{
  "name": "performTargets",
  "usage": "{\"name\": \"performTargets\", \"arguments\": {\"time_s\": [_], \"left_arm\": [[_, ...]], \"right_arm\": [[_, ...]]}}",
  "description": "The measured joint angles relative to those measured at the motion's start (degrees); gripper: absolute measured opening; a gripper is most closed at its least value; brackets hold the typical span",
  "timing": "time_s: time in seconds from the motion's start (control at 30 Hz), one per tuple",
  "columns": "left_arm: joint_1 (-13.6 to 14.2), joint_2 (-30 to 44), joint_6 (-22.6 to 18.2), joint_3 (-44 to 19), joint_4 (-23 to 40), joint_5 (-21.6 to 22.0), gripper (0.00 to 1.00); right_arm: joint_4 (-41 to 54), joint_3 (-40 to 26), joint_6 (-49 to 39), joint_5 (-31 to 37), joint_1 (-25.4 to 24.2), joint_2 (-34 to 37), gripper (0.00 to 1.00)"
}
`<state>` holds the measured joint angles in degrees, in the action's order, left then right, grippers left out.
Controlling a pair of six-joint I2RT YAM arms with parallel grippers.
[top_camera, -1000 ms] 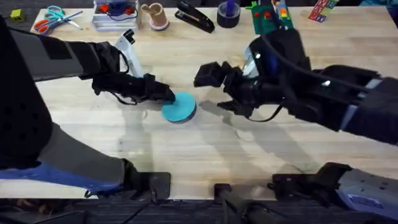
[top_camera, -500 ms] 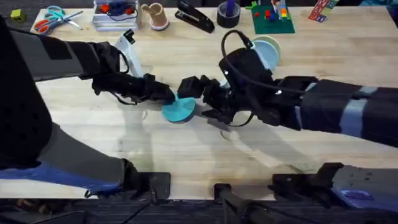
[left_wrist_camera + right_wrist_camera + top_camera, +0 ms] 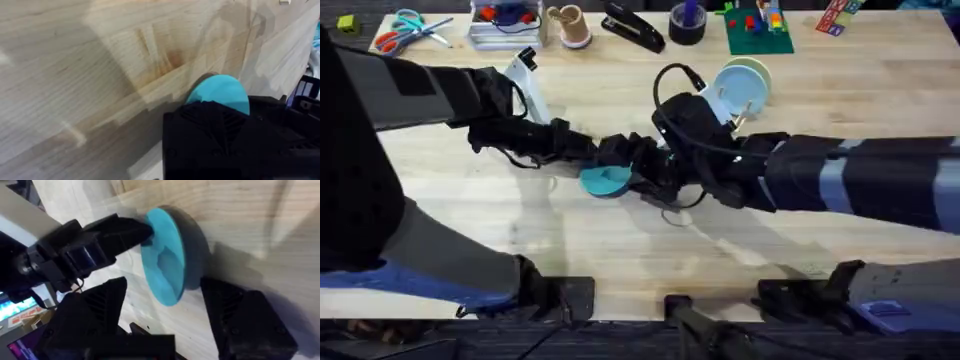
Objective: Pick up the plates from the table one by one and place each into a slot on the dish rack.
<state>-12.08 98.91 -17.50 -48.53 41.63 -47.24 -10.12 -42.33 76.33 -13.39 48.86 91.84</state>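
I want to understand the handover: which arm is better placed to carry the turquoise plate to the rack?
Probably the right. The rack stands on its side of the table, and its gripper is open around the turquoise plate, which the left gripper touches at the edge.

Plate (image 3: 606,181) mid-table (image 3: 620,250) between end effectors; dish rack (image 3: 740,85) behind right; stapler (image 3: 633,27) at rear edge

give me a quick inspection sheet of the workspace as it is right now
surface: wooden table, plank seams visible
job's things: turquoise plate tilted on edge mid-table; pale blue and cream plates standing in the dish rack
clutter: scissors, stapler, pen cup, along the far edge
grippers: left gripper holds the turquoise plate's rim; right gripper open, fingers either side of it
cables: black loop on the right arm
surroundings: a lit screen beyond the table
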Motion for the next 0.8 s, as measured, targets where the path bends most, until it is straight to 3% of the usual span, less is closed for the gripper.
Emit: {"name": "performTargets", "arguments": {"time_s": [0.27,0.37,0.57,0.67,0.8], "left_arm": [[0.0,0.0,0.0,0.0,0.0,0.0,0.041],[0.0,0.0,0.0,0.0,0.0,0.0,0.041],[0.0,0.0,0.0,0.0,0.0,0.0,0.041],[0.0,0.0,0.0,0.0,0.0,0.0,0.041],[-0.1,0.0,0.2,-0.2,0.1,0.0,0.04]], "right_arm": [[-2.8,0.0,0.2,0.0,0.0,2.1,0.741],[-3.2,0.0,0.2,0.0,0.0,2.8,0.594],[-3.2,0.0,0.4,0.2,0.0,4.3,0.187],[-3.7,0.0,0.4,0.0,0.0,4.0,0.102],[-4.2,0.0,0.4,0.0,0.0,3.6,0.071]]}}
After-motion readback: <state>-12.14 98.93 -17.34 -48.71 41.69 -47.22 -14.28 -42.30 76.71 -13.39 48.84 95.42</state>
